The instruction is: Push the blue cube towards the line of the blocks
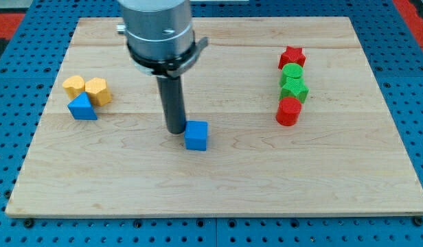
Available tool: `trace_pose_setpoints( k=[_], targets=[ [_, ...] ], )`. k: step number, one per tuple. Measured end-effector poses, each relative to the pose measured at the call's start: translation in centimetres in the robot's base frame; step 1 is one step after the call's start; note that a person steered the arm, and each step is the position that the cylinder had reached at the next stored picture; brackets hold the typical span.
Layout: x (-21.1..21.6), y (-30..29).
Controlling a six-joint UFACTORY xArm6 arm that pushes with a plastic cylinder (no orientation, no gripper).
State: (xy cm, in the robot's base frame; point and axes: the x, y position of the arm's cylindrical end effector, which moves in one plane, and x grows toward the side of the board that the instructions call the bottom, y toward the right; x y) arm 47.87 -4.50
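The blue cube [196, 135] sits near the middle of the wooden board [218, 185]. My tip [175, 130] rests on the board just to the cube's left, touching or nearly touching its left side. At the view's right stands a near-vertical line of blocks: a red star-shaped block [292, 57] at the top, a green block [292, 73] below it, a second green block [294, 89], and a red cylinder [288, 111] at the bottom. The line lies well to the right of the cube and slightly higher in the view.
At the view's left sits a cluster: two yellow blocks [74, 86] [97, 91] and a blue triangular block [82, 108] below them. The board lies on a blue perforated table [417, 82].
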Motion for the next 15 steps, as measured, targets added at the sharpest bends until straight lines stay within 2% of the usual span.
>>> trace_pose_setpoints(
  k=[1,2,4,6,7,8,9,14,15],
  targets=[
    [0.4,2.1],
    [2.9,-0.5],
    [4.0,7.9],
    [4.0,12.8],
    [5.7,11.3],
    [4.6,6.1],
    [0.7,7.0],
    [0.3,13.6],
    [1.2,6.8]
  ],
)
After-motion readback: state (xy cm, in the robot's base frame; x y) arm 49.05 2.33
